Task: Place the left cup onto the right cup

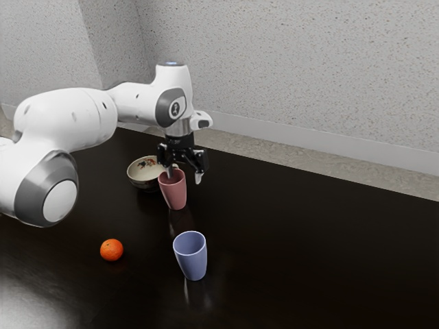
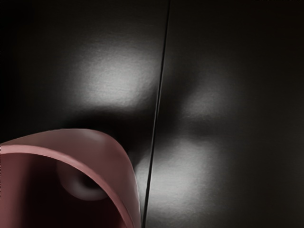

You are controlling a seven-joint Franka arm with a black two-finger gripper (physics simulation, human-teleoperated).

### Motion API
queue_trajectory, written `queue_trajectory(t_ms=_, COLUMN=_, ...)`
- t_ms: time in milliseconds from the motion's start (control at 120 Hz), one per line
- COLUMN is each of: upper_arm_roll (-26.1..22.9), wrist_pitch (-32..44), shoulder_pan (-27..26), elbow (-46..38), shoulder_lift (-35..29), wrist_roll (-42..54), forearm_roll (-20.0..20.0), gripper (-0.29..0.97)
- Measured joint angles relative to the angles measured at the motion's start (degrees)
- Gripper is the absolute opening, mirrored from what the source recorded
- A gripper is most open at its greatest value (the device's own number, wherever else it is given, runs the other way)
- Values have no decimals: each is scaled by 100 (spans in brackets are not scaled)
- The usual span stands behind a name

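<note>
Downward, the gripper (image 1: pixel 182 171) hangs just over the pink cup (image 1: pixel 173 192).

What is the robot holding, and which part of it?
Nothing yet, it seems. The black gripper hangs open at the rim of the pink tapered cup.

A: Cup colours?
B: Pink cup (image 1: pixel 173 190), dusty rose inside and out. Blue cup (image 1: pixel 190 255), periwinkle.
A: Others?
B: Orange (image 1: pixel 111 249), plain orange. Bowl (image 1: pixel 140 181), cream, brownish pattern inside. Table (image 1: pixel 309 240), glossy black. Arm (image 1: pixel 62 123), white with grey joints. Gripper (image 1: pixel 184 173), black. Wall (image 1: pixel 309 62), speckled grey.
</note>
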Motion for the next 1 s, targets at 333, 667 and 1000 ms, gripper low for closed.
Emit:
queue_trajectory(t_ms=333, upper_arm_roll=-9, wrist_pitch=64, shoulder_pan=47, elbow=5, shoulder_lift=115, wrist_roll=-38, forearm_roll=-41, gripper=55)
queue_trajectory(t_ms=667, upper_arm_roll=-9, wrist_pitch=159, shoulder_pan=64, elbow=2, shoulder_lift=205, wrist_roll=-60, forearm_roll=-80, gripper=34)
queue_trajectory(t_ms=1000, upper_arm_roll=0, wrist_pitch=180, shoulder_pan=64, elbow=3, shoulder_lift=198, wrist_roll=-75, forearm_roll=-79, gripper=11)
